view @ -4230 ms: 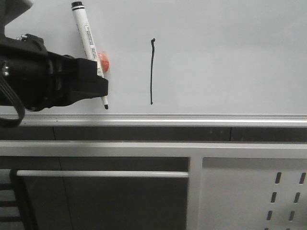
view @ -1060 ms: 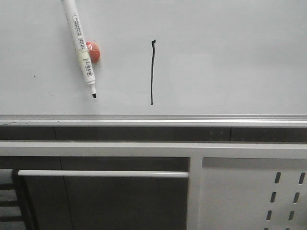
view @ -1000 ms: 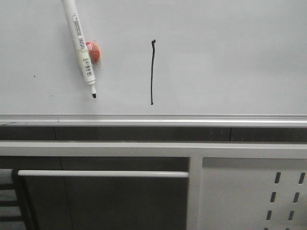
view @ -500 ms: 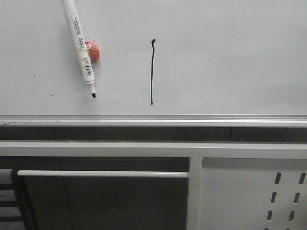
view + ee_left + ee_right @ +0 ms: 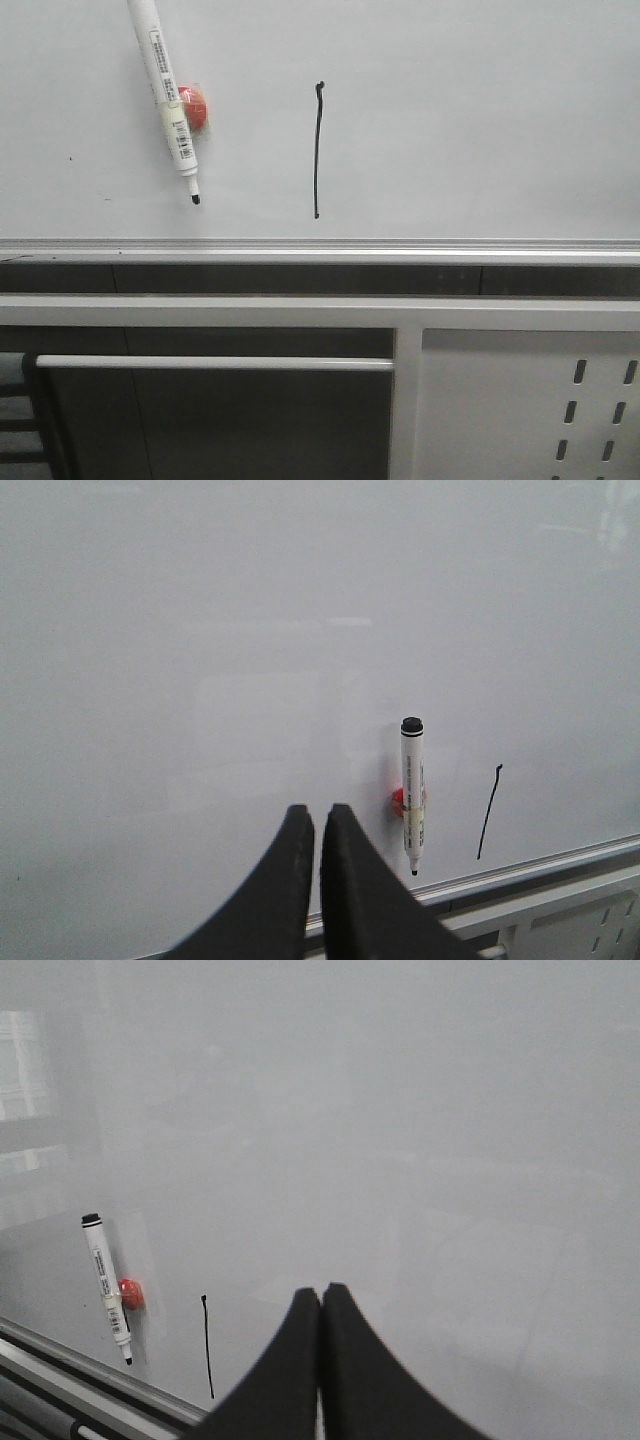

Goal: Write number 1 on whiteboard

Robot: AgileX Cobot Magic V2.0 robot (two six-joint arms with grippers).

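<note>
The number 1 (image 5: 317, 150) is a thin black vertical stroke on the whiteboard (image 5: 480, 120), right of a white marker (image 5: 167, 100) that hangs tip down by a red magnet (image 5: 195, 108). The stroke also shows in the left wrist view (image 5: 489, 812) and the right wrist view (image 5: 207, 1346). My left gripper (image 5: 318, 810) is shut and empty, back from the board, with the marker (image 5: 413, 794) apart from it. My right gripper (image 5: 321, 1289) is shut and empty, also back from the board. Neither gripper shows in the front view.
A silver rail (image 5: 320, 250) runs along the board's lower edge. Below it is a white metal frame (image 5: 520, 400) with slotted holes and a horizontal bar (image 5: 215, 363). Small dark specks (image 5: 70, 158) mark the board at the left.
The left arm, near the marker 4.2 s ago, has left the front view. The marker hangs alone, a little higher and further left. Nothing in the front view has moved in the last second.
</note>
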